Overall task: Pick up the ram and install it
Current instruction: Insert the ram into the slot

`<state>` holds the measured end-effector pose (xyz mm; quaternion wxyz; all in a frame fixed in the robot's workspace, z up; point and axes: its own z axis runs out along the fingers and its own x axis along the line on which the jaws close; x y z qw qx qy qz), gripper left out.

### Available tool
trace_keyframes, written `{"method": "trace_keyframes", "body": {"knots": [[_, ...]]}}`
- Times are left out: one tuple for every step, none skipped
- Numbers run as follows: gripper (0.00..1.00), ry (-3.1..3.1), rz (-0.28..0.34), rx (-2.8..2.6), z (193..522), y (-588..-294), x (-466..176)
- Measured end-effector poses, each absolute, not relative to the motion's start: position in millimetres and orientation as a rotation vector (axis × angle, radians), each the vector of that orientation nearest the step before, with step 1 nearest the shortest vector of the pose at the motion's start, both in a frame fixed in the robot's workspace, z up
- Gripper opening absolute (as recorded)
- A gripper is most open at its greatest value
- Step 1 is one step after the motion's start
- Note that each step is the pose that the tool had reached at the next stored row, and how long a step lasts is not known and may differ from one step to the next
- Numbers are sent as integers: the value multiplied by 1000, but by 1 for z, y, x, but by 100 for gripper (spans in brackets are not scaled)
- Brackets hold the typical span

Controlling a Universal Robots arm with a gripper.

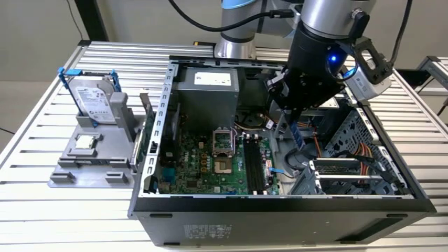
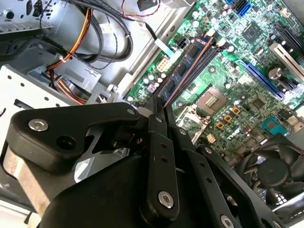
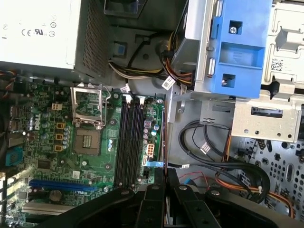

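Holding the ram (image 2: 183, 71) on edge above the open computer case (image 1: 280, 202).

Gripper (image 2: 160, 108) fingers are pinched together on one end of the bluish stick, which in the second wrist view reaches out over the black memory slots (image 3: 128, 142) without being seated. In the exterior view the ram (image 1: 297, 134) hangs steeply just beside the slots, over the grey case floor. Beyond, outside the case, a hard drive (image 1: 94, 100) stands in a grey holder (image 1: 91, 157).
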<state>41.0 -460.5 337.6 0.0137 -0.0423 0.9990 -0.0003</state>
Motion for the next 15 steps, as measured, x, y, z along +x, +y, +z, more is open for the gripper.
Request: {"method": "trace_keyframes", "body": {"knots": [[0, 3111, -1, -132, 337, -460, 41], [0, 3111, -2, -132, 336, -460, 41], [0, 3111, -2, -132, 336, -460, 41], [0, 3111, -2, -132, 335, -460, 41], [0, 3111, -3, -132, 335, -460, 41], [0, 3111, -3, -132, 334, -460, 41], [0, 3111, -3, -132, 334, -460, 41], [0, 3111, -4, -132, 333, -460, 41], [0, 3111, -4, -132, 333, -460, 41], [0, 3111, -4, -132, 332, -460, 41], [0, 3111, -4, -132, 331, -460, 41], [0, 3111, -5, -132, 331, -460, 41], [0, 3111, -5, -132, 330, -460, 41], [0, 3111, -5, -132, 330, -460, 41], [0, 3111, -5, -132, 329, -460, 41]]}}
